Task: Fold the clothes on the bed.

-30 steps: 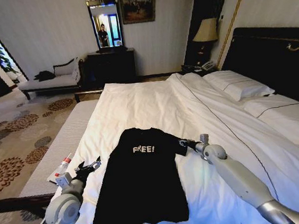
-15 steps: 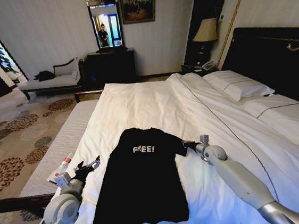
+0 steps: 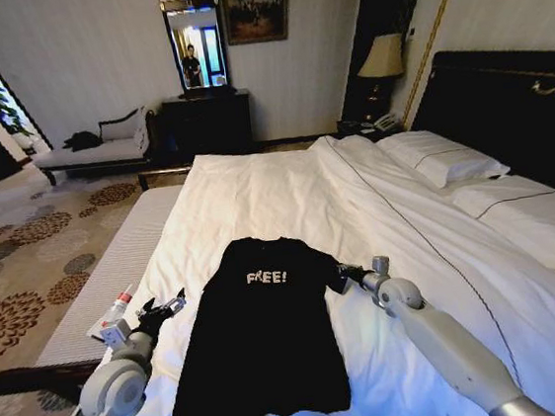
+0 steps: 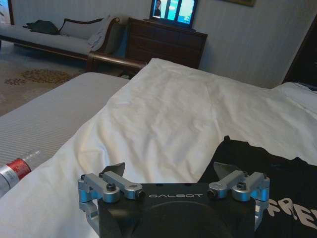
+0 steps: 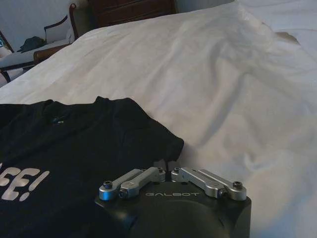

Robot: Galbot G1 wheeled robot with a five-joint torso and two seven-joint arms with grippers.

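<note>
- Your black soft-fabric short-sleeved T-shirt (image 3: 260,329) with white "FREE!" lettering lies flat, chest up, on the near part of the large white-duveted bed (image 3: 286,197).
- Right hand (image 3: 348,275) sits at its sleeve, fingers together; left hand (image 3: 161,310) waits beside the shirt, fingers apart.
- A clear plastic bottle (image 3: 117,307) lies on the grey bedside bench (image 3: 115,265).

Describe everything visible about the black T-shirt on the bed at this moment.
The black T-shirt is soft-looking fabric with short sleeves and white "FREE!" lettering on the chest. It lies flat, front up, collar toward the far end, on the bed's white duvet. The right gripper sits shut at its sleeve; the left gripper is open beside it, apart.
</note>
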